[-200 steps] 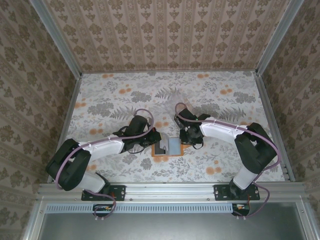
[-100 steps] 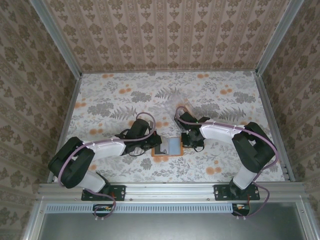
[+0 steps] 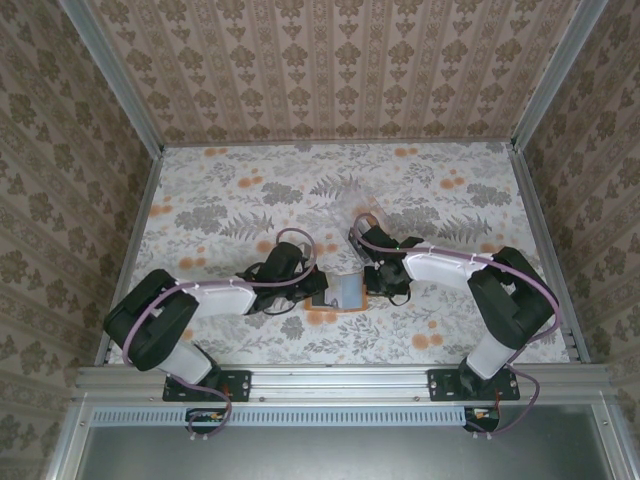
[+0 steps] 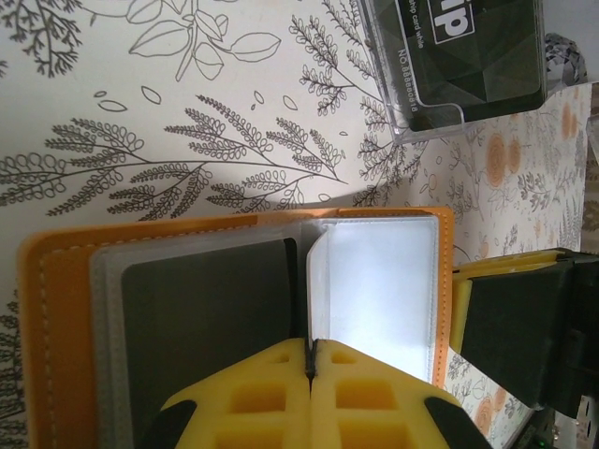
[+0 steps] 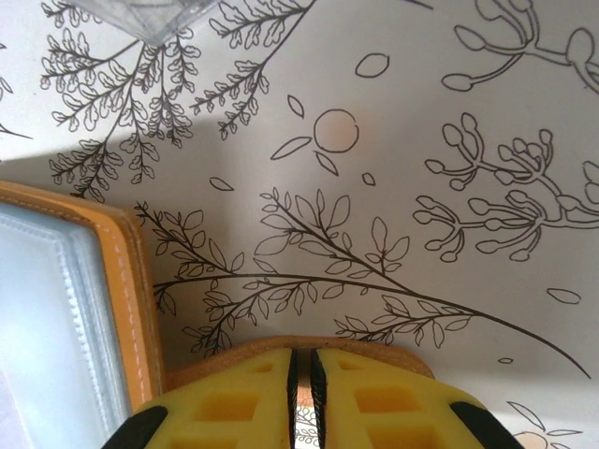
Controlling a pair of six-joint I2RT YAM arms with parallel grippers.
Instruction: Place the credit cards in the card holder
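Note:
The orange card holder [image 3: 345,311] lies open on the table between the two arms, its cover [image 4: 56,309] framing clear sleeves. A dark credit card [image 4: 206,318] sits in the left sleeve. My left gripper [image 4: 312,351] is shut on a thin clear sleeve page that stands up on edge at the holder's middle. My right gripper [image 5: 301,360] is partly open at a tan-orange flap at the holder's right side, next to the holder's stitched edge [image 5: 120,290]. In the top view the left gripper [image 3: 322,292] and the right gripper [image 3: 368,285] flank the holder.
A clear plastic box [image 4: 459,56] with dark contents lies just beyond the holder, and its corner [image 5: 150,14] shows in the right wrist view. Open floral tabletop [image 3: 230,190] spreads behind and to both sides. Metal rails [image 3: 530,230] border the table.
The left arm has swung lower and closer to the holder and now holds a sleeve page up. The right gripper has closed a little on the flap and shifted slightly.

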